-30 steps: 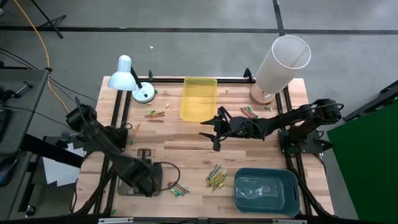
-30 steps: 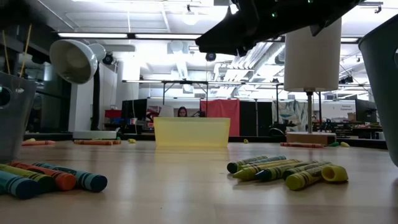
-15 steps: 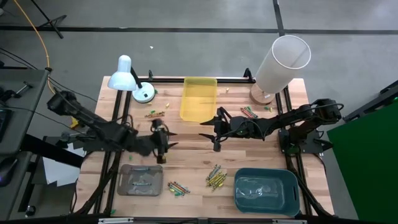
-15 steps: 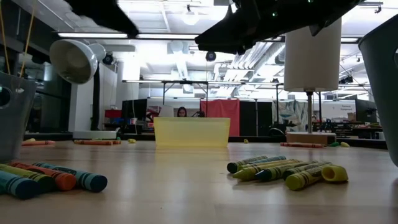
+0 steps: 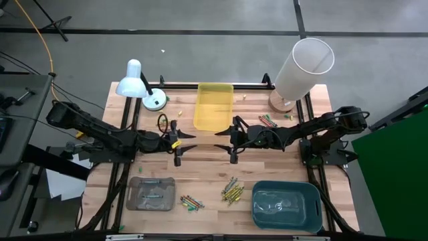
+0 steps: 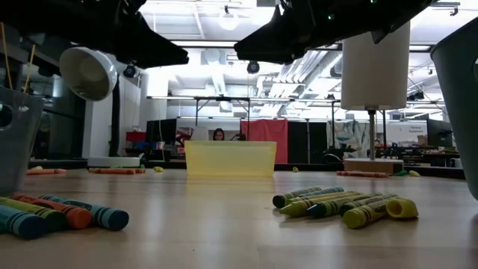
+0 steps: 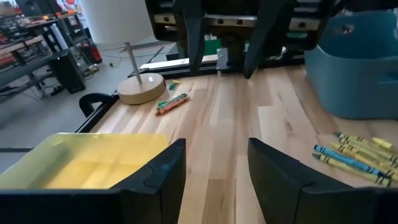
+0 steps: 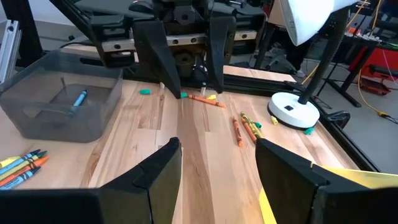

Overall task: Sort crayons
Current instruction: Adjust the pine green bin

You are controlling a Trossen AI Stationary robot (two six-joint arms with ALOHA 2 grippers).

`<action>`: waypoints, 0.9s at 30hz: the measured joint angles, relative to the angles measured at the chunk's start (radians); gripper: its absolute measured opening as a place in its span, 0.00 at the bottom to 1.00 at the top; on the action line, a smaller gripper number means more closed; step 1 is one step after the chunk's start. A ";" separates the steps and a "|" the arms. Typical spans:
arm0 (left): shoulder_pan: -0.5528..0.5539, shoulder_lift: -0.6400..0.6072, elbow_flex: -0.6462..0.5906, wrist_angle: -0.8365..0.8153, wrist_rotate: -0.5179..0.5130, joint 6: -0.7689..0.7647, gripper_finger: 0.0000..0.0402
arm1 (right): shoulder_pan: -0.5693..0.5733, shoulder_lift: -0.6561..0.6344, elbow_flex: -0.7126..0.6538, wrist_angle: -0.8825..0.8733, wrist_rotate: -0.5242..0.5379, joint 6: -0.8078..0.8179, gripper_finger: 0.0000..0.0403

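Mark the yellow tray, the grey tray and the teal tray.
yellow tray [image 5: 202,118], high view, its left rim.
grey tray [image 5: 134,198], high view, its left wall.
teal tray [image 5: 313,206], high view, its right rim.

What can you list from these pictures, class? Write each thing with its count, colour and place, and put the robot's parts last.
yellow tray: one, yellow, far middle of the table
grey tray: one, grey, near left; holds a blue crayon
teal tray: one, teal, near right
crayons: many, mostly yellow-olive pile near middle; mixed groups elsewhere
desk lamp: one, white, far left
white cylinder: one, far right
left hand: open, above table centre
right hand: open, facing it
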State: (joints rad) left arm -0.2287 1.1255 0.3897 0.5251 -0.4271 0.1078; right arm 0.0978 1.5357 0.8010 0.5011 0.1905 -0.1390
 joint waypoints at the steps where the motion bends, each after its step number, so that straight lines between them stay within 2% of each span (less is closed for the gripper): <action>1: 0.000 0.000 0.000 0.001 0.000 0.003 0.39 | 0.000 0.000 0.000 0.000 0.000 0.000 0.49; 16: 0.000 0.000 0.000 0.006 0.000 0.002 0.39 | 0.000 0.000 0.000 -0.002 0.000 0.013 0.49; 21: -0.001 0.000 0.000 0.021 0.003 -0.043 0.39 | 0.000 0.000 0.000 -0.080 -0.010 0.121 0.49; 24: -0.001 0.000 0.000 0.021 0.015 -0.044 0.39 | 0.004 0.000 0.051 -0.274 -0.118 0.179 0.49; 27: -0.001 0.000 0.000 0.021 0.015 -0.022 0.39 | 0.045 0.006 0.188 -0.655 -0.165 0.223 0.49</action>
State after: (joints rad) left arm -0.2295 1.1252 0.3897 0.5457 -0.4118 0.0856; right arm 0.1427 1.5420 0.9894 -0.1542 0.0255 0.0838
